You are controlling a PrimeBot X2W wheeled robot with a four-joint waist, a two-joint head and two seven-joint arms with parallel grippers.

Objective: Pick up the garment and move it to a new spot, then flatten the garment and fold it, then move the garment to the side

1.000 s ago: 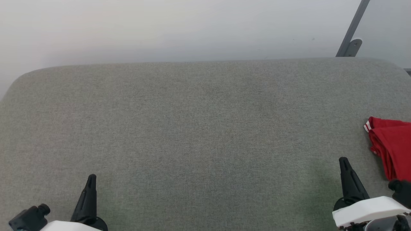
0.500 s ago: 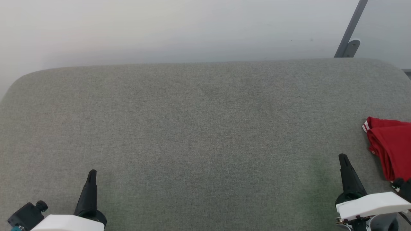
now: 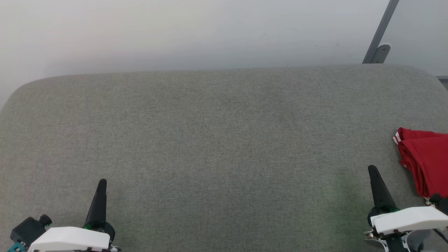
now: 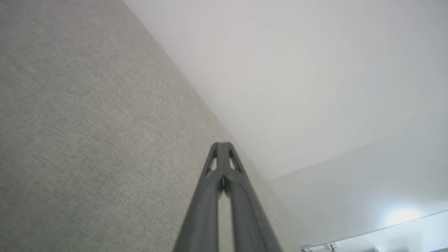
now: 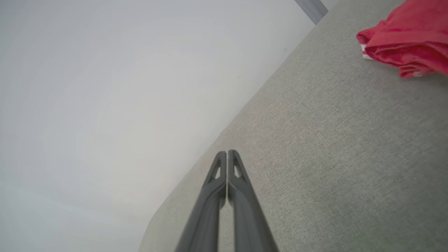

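I have both claws over the near side of the grey fabric tabletop [image 3: 224,140], fingers pointing toward its far edge. My left claw [image 3: 102,182] is pinched fully together, with nothing between its fingers. My right claw [image 3: 371,168] is pressed together the same way and empty. The red shirt [image 3: 425,161] lies folded in a layered bundle at the tabletop's right side, near my right claw and to its right, apart from the fingers. It runs past the head view's edge. Red-and-white striped trim shows at its far left corner. A pale wall [image 3: 175,31] stands behind the tabletop.
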